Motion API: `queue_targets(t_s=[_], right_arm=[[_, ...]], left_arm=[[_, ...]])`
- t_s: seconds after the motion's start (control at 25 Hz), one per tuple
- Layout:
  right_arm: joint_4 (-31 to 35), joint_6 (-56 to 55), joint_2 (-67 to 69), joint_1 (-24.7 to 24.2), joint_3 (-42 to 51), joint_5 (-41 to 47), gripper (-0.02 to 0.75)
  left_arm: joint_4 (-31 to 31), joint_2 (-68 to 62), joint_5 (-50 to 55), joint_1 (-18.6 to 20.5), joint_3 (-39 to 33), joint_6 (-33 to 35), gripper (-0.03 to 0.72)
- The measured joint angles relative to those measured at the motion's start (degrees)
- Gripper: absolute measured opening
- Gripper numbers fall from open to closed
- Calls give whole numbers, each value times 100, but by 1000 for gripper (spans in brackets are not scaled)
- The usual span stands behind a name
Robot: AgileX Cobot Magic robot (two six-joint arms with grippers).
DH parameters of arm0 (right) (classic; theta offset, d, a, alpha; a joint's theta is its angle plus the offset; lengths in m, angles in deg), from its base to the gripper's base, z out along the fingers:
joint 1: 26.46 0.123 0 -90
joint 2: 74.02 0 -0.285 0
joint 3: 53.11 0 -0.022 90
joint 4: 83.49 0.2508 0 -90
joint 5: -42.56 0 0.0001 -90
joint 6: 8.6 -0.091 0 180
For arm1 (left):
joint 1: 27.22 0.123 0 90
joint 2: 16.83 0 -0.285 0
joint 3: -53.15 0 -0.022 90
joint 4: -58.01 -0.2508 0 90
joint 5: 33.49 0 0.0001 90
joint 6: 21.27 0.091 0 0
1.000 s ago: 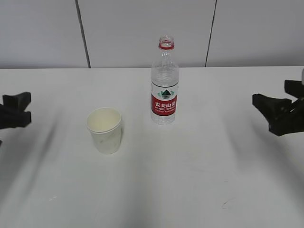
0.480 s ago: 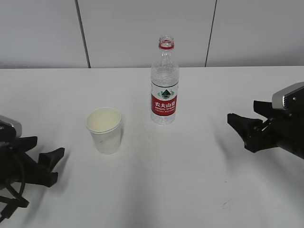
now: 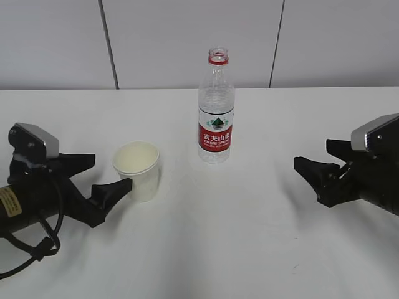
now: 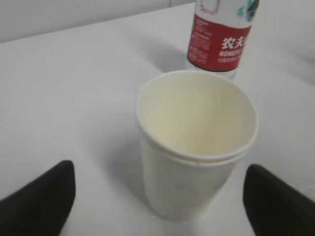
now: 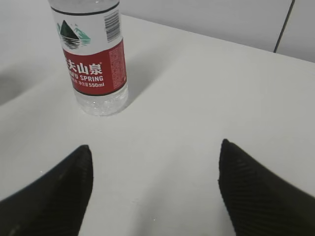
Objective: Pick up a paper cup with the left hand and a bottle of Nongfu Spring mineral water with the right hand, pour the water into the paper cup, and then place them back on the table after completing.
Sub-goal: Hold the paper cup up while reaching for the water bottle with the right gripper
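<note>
Spread wide across the white table (image 3: 249, 249), both hands: left hand (image 3: 103, 177) agape and empty, its near fingertip just beside or touching the paper cup (image 3: 136, 170), which stands upright partway between the fingers; right hand (image 3: 318, 168) likewise agape and empty. Well apart ahead of the right hand, upright and uncapped, the Nongfu Spring bottle (image 3: 216, 112), just behind the cup.

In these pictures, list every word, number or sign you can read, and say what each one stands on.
"农夫山泉": white characters on the red label of the bottle.
"SPRING 550ml": under them, right wrist view; the word before it is cut off.
"NONGF": same label, left wrist view, cut off.
Barcode and mountain logo: above the red band; digits too small.
Yellow label on the left hand: too blurred.
Paper cup: no print.
</note>
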Motion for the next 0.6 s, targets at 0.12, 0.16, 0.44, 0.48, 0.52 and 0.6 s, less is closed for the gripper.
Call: queue_targets(t_s=[0.12, 0.16, 0.44, 0.48, 0.52, 0.6], right_arm=[[0, 12, 0, 0, 0, 0, 587], [0, 12, 0, 0, 0, -11, 587], [-70, 12, 13, 0, 0, -251, 587], [-104, 12, 17, 0, 0, -264, 587], [-127, 12, 26, 0, 0, -264, 587], [-202, 12, 49, 0, 0, -267, 587]], left_arm=[[-349, -172, -1, 0, 227, -142, 642], [-446, -245, -1, 0, 287, -188, 644], [-700, -804, -1, 0, 759, -422, 645], [-754, -875, -1, 0, 831, -479, 645], [-794, -940, -1, 0, 894, -523, 645], [-856, -1020, 6, 0, 996, -556, 641]])
